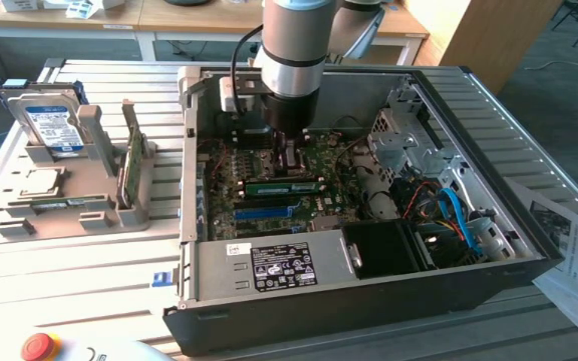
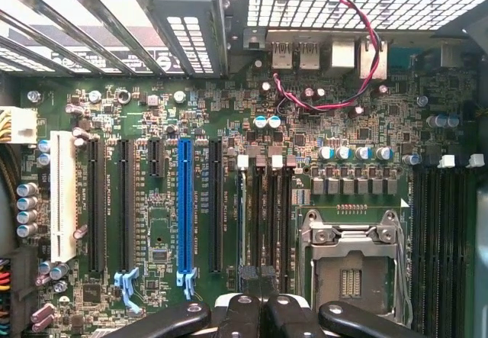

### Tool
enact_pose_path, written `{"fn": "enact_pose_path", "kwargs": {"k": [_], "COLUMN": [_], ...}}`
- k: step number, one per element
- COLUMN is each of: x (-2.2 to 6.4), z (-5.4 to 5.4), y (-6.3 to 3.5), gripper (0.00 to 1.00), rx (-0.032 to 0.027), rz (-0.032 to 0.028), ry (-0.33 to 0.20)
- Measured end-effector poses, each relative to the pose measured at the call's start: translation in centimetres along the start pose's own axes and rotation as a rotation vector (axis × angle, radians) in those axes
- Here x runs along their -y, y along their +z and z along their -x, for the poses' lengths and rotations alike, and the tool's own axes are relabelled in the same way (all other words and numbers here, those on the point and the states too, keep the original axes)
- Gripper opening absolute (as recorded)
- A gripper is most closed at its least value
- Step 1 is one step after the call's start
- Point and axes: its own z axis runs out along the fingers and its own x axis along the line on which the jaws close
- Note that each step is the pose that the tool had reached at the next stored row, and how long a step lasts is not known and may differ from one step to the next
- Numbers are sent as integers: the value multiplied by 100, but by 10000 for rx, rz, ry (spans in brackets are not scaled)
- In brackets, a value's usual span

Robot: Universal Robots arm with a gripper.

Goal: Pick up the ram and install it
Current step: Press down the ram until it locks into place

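Slatted metal table [image 1: 68, 256] under an open computer case [image 1: 510, 188], with motherboard [image 1: 231, 169] and power supply [image 1: 269, 265] inside. At 9 o'clock of the case, grey holder [image 1: 88, 207] carrying hard drive [image 1: 48, 129] and upright green card [image 1: 129, 162]. Ram [image 1: 287, 183] on the motherboard, long axis 9-to-3, label facing 6. Gripper [image 1: 291, 159] just at its 12, fingers [image 2: 240, 311] pressed together; contact unclear.

An open black computer case [image 1: 369, 301] lies on the slatted counter [image 1: 58, 263], its motherboard [image 2: 229, 162] exposed with a blue expansion slot [image 2: 184, 204] and an empty CPU socket [image 2: 351, 265]. At the exterior view's left, a grey holder [image 1: 93, 203] carries a hard drive [image 1: 48, 124].
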Motion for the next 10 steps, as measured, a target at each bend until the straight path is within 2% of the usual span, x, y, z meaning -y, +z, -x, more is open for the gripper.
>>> {"fn": "enact_pose_path", "kwargs": {"k": [10], "x": [-2], "z": [-2], "y": [48], "gripper": [10], "rx": [1], "rz": [0], "ry": [0]}}
